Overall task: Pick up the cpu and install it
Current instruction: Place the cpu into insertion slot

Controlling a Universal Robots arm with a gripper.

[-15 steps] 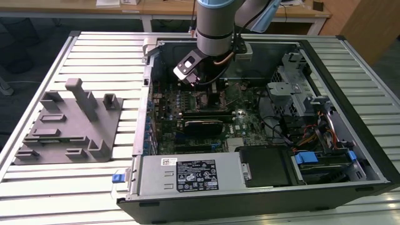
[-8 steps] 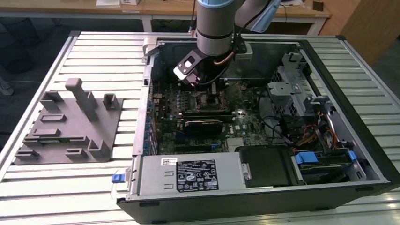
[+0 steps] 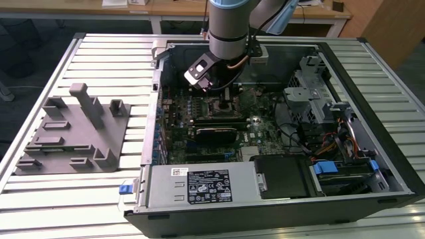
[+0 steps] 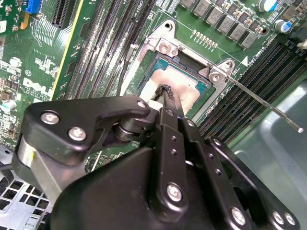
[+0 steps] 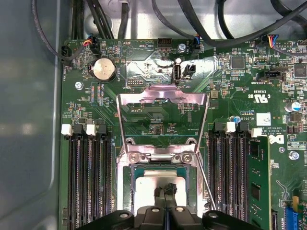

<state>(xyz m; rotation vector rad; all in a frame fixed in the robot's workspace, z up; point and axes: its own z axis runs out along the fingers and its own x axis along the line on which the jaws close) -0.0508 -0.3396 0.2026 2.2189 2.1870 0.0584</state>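
Upper middle of the exterior view, inside the case (image 3: 265, 219), the jaws, closed together, touch the cpu (image 5: 146, 191) lying in its socket (image 5: 158, 156).

cpu (image 5: 146, 187): partly under the gripper (image 5: 165, 190) in both wrist views (whether the closed tips touch it cannot be told).
arm (image 3: 229, 25): cut off by the exterior view's top edge.
socket (image 5: 158, 157): partly screened by the gripper in the exterior view.
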